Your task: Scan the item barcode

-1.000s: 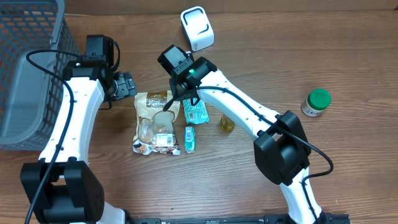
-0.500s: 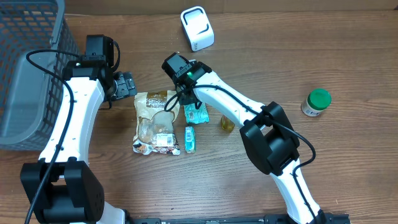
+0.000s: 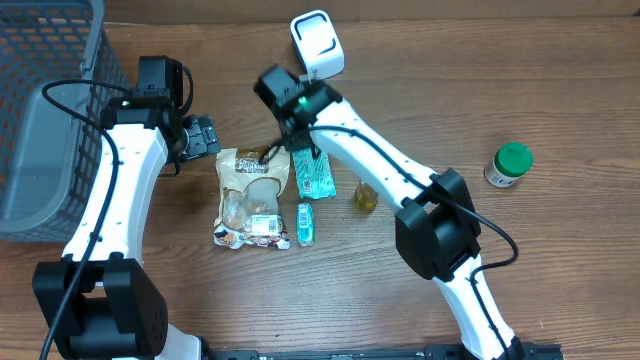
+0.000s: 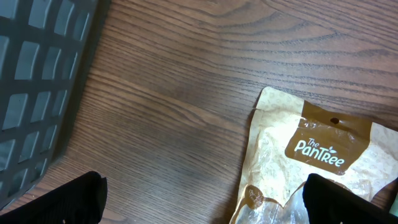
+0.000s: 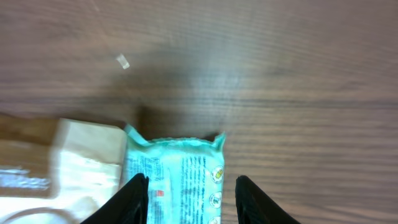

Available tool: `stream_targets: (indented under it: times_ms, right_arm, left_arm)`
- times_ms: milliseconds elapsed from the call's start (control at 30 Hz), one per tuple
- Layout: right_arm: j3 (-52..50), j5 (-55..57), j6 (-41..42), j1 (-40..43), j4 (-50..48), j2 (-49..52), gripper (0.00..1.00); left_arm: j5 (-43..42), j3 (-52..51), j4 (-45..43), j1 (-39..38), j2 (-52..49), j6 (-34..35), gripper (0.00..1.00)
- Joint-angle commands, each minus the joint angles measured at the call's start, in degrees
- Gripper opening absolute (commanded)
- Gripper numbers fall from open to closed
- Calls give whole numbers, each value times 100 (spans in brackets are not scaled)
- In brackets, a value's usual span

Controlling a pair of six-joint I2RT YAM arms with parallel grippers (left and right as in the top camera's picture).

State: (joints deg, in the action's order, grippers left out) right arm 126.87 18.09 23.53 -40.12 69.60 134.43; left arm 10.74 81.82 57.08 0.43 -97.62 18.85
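A teal packet [image 3: 315, 178] lies flat on the wooden table beside a tan PanTree snack bag [image 3: 252, 195]. My right gripper [image 3: 298, 148] hovers over the packet's far end. In the right wrist view the packet [image 5: 177, 177] sits between the fingers of the right gripper [image 5: 191, 182]. The jaws are open: the left finger overlaps the packet's left edge, while the right finger stands clear of it. A white scanner [image 3: 317, 45] stands at the far edge. My left gripper [image 3: 203, 137] is wide open, empty, left of the snack bag [image 4: 317, 155].
A grey basket [image 3: 45, 110] fills the far left. A second small teal packet [image 3: 306, 223] lies near the snack bag's lower corner. A small yellow bottle [image 3: 366, 195] stands right of the packets. A green-lidded jar [image 3: 509, 165] is at the right.
The right wrist has shifted a little toward the far side and the scanner, ending over the teal packet's far end; its jaws widened slightly. The left arm has not moved.
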Motion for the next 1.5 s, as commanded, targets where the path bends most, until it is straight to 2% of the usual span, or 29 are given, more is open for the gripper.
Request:
stream_targets:
  times_ms: [0, 200, 333, 467, 600, 633, 767, 800, 933, 1467]
  right_arm:
    - [776, 157, 0, 42, 452, -188, 42]
    - [1252, 138, -7, 81, 1121, -212, 42]
    - [1926, 133, -2, 214, 1613, -323, 44]
    - [2430, 90, 2, 518, 2188, -450, 45]
    - [2516, 26, 0, 988, 2564, -544, 48]
    - [2514, 24, 0, 1123, 2636, -544, 55]
    - [2465, -162, 2, 1556, 2745, -542, 59]
    - [2463, -273, 0, 1683, 2745, -542, 63]
    - [2459, -463, 2, 1965, 2743, -542, 100]
    - [2459, -470, 0, 2177, 2736, -542, 100]
  left_arm:
    - [15, 83, -11, -7, 24, -107, 100]
    - [15, 83, -11, -7, 24, -107, 99]
    - [15, 83, -13, -7, 24, -107, 100]
    - [15, 83, -11, -7, 24, -107, 100]
    - [15, 83, -13, -7, 24, -107, 99]
    - [15, 83, -11, -7, 24, -109, 100]
    - [15, 83, -11, -7, 24, -107, 100]
    - [15, 83, -13, -7, 24, -107, 100]
    - [15, 83, -13, -7, 24, -107, 100]
    - [15, 83, -11, -7, 24, -107, 100]
